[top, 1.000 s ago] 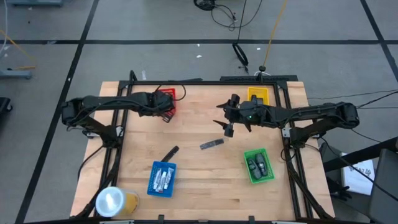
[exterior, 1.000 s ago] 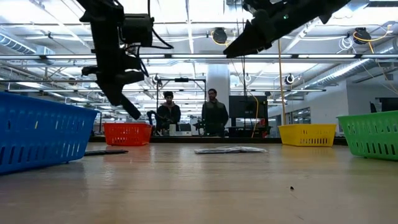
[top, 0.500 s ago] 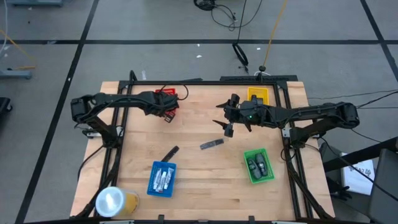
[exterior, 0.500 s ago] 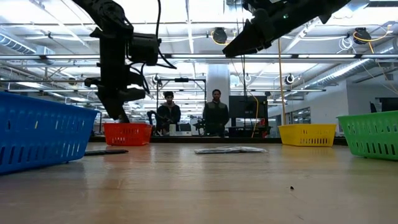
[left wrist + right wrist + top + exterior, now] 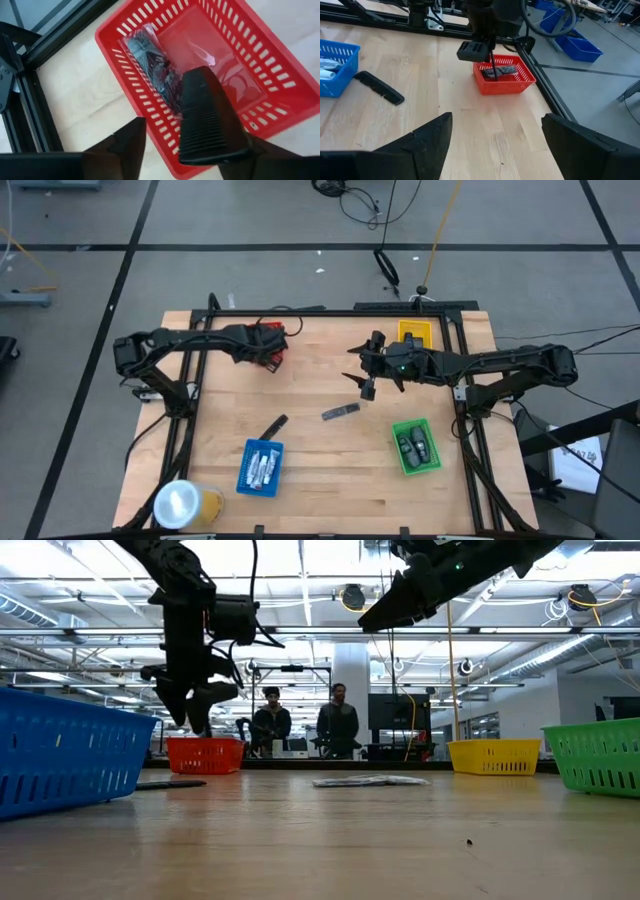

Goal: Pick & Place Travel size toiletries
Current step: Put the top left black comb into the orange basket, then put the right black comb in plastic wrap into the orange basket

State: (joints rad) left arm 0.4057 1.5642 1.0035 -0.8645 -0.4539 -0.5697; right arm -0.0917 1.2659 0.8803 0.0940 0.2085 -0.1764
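Note:
My left gripper (image 5: pixel 195 700) hangs open over the red tray (image 5: pixel 280 65) at the table's far left. A black comb (image 5: pixel 210 120) stands nearly upright between its parted fingers, lower end down in the tray. A wrapped dark comb (image 5: pixel 150 60) lies in that tray. My right gripper (image 5: pixel 367 386) hangs open above the table's middle, holding nothing. On the wood lie a wrapped dark stick (image 5: pixel 340 412) and a second black comb (image 5: pixel 272 426). White tubes fill the blue tray (image 5: pixel 260 468). Dark oval pieces fill the green tray (image 5: pixel 415 447). My left gripper comes at the black comb from above, its fingers pointing down on either side of the comb's upper end. The comb stands close against one finger (image 5: pixel 270 155), with a gap to the other. Whether it touches that finger, I cannot tell.
A yellow tray (image 5: pixel 415 332) stands at the far right behind my right arm. A large yellowish roll with a white top (image 5: pixel 185 505) sits at the near left corner. Black frame rails run along the table's edges. Two people stand in the room beyond the table.
My left gripper has shifted slightly toward the red tray and has opened over it. The black comb, which pointed down at a slant from the shut fingers, now stands nearly upright between the parted fingers, lower in the tray.

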